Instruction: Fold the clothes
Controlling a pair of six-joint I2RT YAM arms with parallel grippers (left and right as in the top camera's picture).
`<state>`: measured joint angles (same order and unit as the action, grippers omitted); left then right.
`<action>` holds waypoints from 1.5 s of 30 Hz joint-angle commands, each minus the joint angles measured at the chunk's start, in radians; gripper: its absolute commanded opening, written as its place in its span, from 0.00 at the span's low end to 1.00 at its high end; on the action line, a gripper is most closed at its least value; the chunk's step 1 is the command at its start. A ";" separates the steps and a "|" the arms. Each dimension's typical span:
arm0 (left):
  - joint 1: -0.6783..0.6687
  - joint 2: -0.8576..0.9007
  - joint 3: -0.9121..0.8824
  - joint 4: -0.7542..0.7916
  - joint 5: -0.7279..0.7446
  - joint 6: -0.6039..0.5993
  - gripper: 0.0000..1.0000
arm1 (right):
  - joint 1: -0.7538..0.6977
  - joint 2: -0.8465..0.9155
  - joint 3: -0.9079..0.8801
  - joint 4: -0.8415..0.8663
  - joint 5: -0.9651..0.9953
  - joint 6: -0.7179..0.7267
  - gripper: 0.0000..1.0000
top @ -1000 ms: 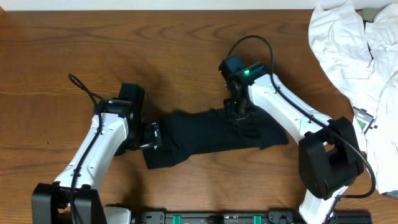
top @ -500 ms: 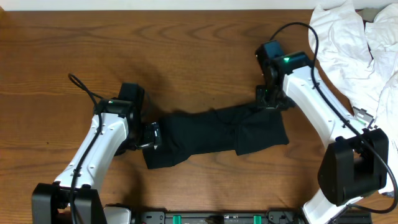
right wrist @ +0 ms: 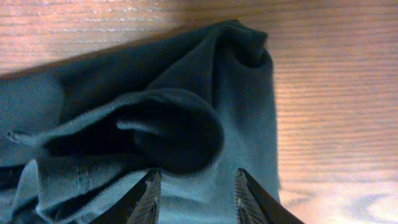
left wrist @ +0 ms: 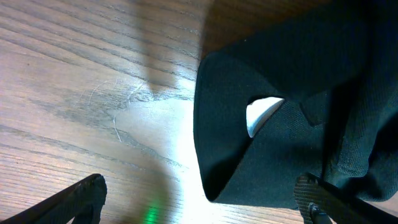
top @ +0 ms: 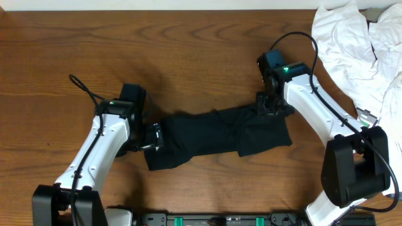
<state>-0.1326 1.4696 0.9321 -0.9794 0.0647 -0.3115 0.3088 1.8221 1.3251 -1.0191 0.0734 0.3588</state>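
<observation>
My left pincer point(left wrist: 198, 190) is spread wide at the left end of the black garment point(top: 213, 135), whose white tag point(left wrist: 261, 115) shows in a fold. The garment lies as a long, rumpled band across the middle of the wooden table point(top: 188, 56). My right pincer point(right wrist: 198, 196) is partly spread over the garment's upper right corner, gripping nothing. White garments point(top: 352, 50) are heaped at far right.
</observation>
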 commanded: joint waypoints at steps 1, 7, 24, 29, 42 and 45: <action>0.003 -0.016 0.021 -0.002 -0.001 -0.005 0.98 | 0.003 -0.003 -0.027 0.037 -0.032 -0.001 0.36; 0.003 -0.016 0.021 -0.002 -0.001 -0.005 0.98 | 0.003 -0.003 -0.065 0.110 -0.067 -0.005 0.13; 0.003 -0.016 0.021 -0.002 -0.001 -0.005 0.98 | 0.008 -0.005 -0.065 0.599 -0.222 -0.129 0.34; 0.003 -0.015 0.021 -0.002 -0.001 -0.005 0.98 | 0.007 -0.005 -0.065 0.529 -0.235 -0.197 0.46; 0.003 -0.014 0.021 0.000 -0.001 -0.005 0.98 | 0.060 -0.004 -0.079 0.331 -0.243 -0.218 0.45; 0.003 -0.014 0.021 -0.002 -0.001 -0.005 0.98 | 0.090 -0.003 -0.086 0.332 -0.199 -0.217 0.40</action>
<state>-0.1326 1.4696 0.9321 -0.9791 0.0654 -0.3115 0.3695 1.8225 1.2533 -0.6853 -0.1532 0.1505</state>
